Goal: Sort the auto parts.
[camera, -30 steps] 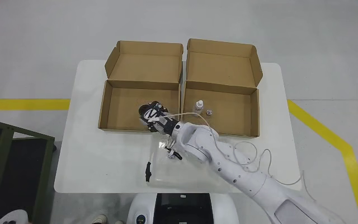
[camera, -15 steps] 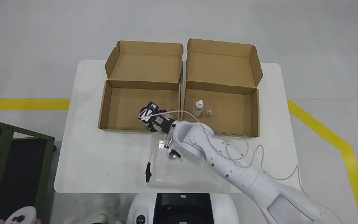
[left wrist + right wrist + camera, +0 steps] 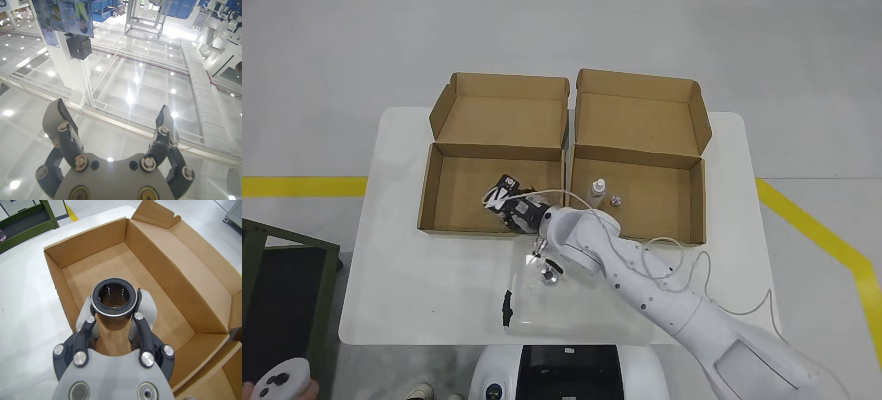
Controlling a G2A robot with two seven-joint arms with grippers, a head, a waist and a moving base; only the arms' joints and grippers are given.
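Bearing [image 3: 113,321], a short dark metal tube with rows of small balls inside its bore, is pinched by its sides between the fingers of my right gripper [image 3: 115,300]. Its long axis stands roughly upright across my fingers, so one open end faces up and the far end points down at the floor of the left box [image 3: 85,243]. From above, my right gripper [image 3: 508,201] hangs over that box's right half, nearer the front wall than the back. Whether the tube touches the cardboard I cannot tell. I judge that letting go here sets it down on end, where it may topple and roll. My left gripper [image 3: 112,106] is spread wide, holding nothing, aimed at the ceiling, so the right arm is the one placed for this.
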